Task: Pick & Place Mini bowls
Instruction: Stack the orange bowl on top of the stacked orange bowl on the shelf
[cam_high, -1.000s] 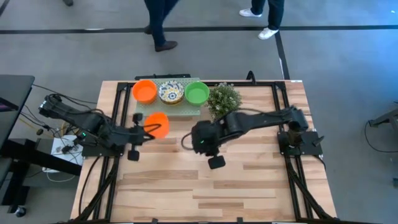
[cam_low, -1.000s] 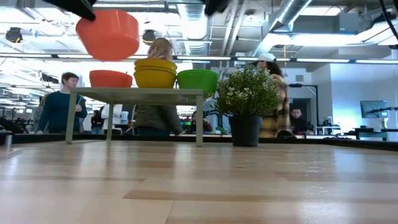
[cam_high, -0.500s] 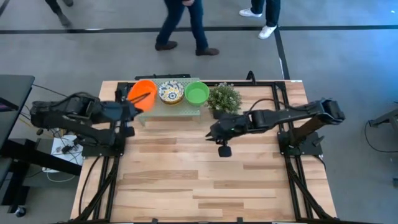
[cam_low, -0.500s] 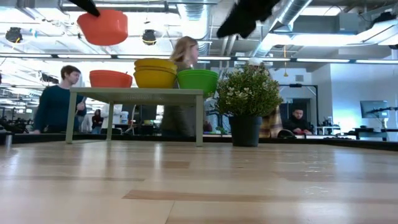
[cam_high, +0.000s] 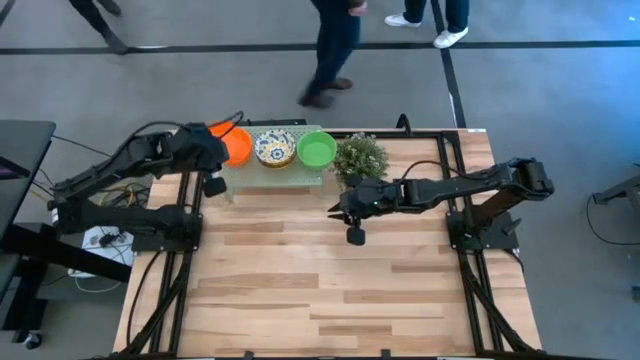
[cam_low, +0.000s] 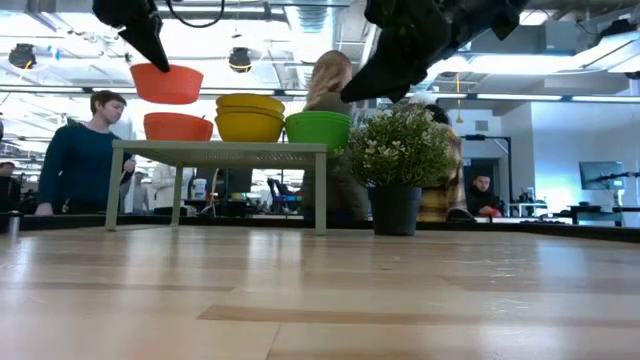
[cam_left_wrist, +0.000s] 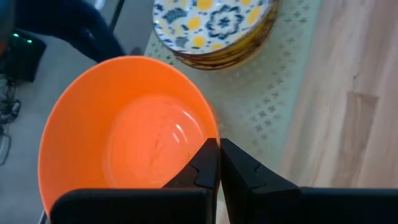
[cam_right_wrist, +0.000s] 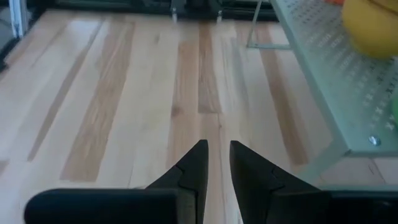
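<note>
Bowls sat in a row on a small pale-green perforated shelf (cam_high: 300, 172) at the far edge of the wooden bench (cam_high: 330, 280): a red-orange bowl (cam_low: 177, 126) at the left end, a floral-patterned stack (cam_high: 274, 148) in the middle, which looked yellow from the side in the low view, and a green bowl (cam_high: 317, 149) on the right. The left hand (cam_left_wrist: 217, 163) was clenched on the rim of another red-orange bowl (cam_left_wrist: 127, 130), holding it in the air just above the one at the shelf's left end, not touching it. A bushy potted plant (cam_high: 359, 157) stood on the bench just beside the shelf's right end. The right hand (cam_right_wrist: 216, 163) hung above bare bench near the plant, grasping nothing, its fingers (cam_right_wrist: 194, 163) only a narrow slit apart. People (cam_low: 82, 150) stood behind the bench.
</note>
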